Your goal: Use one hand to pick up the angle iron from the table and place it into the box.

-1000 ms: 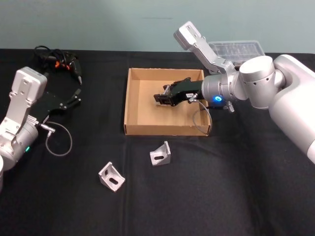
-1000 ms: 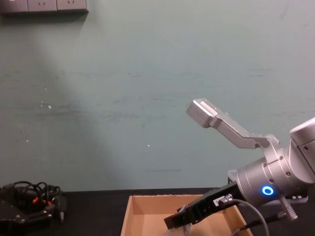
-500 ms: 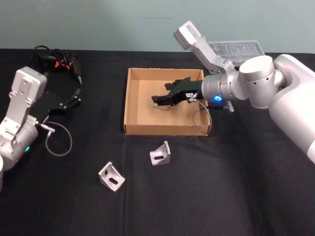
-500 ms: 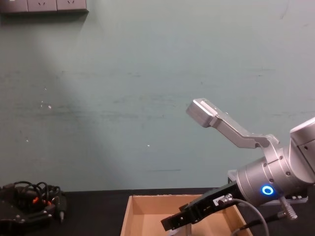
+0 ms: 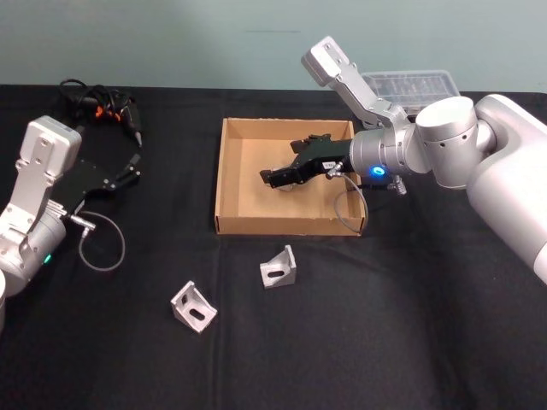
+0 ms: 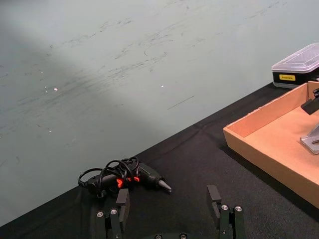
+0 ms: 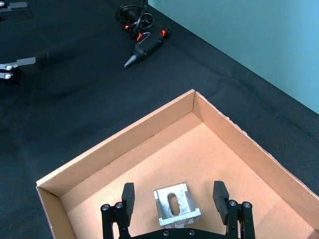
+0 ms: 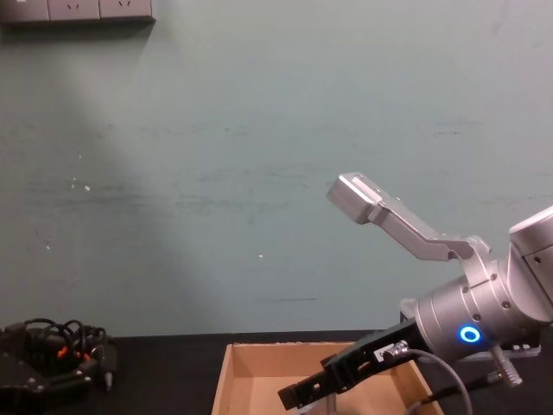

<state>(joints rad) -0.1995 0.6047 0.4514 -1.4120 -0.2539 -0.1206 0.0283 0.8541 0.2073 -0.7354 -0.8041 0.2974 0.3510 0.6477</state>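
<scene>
The tan cardboard box [image 5: 220, 184] sits at the middle of the black table [image 5: 385, 325]. My right gripper [image 5: 278, 178] reaches into it from the right, open. In the right wrist view an angle iron [image 7: 175, 206] lies on the box floor [image 7: 209, 149] between the spread fingers [image 7: 128, 196], and no finger touches it. It also shows at the edge of the left wrist view as an angle iron [image 6: 313, 138]. Two more angle irons [image 5: 279, 268] [image 5: 194, 307] lie on the table in front of the box. My left gripper [image 5: 128, 171] is parked at the far left, open.
A black hot glue gun with a coiled cable [image 5: 107, 107] lies at the back left. A black case with a clear lid [image 5: 410, 85] stands behind the right arm. A grey cable loop [image 5: 102, 243] hangs by the left arm.
The right gripper has opened wider inside the box. The left arm and the two angle irons on the table have not moved.
</scene>
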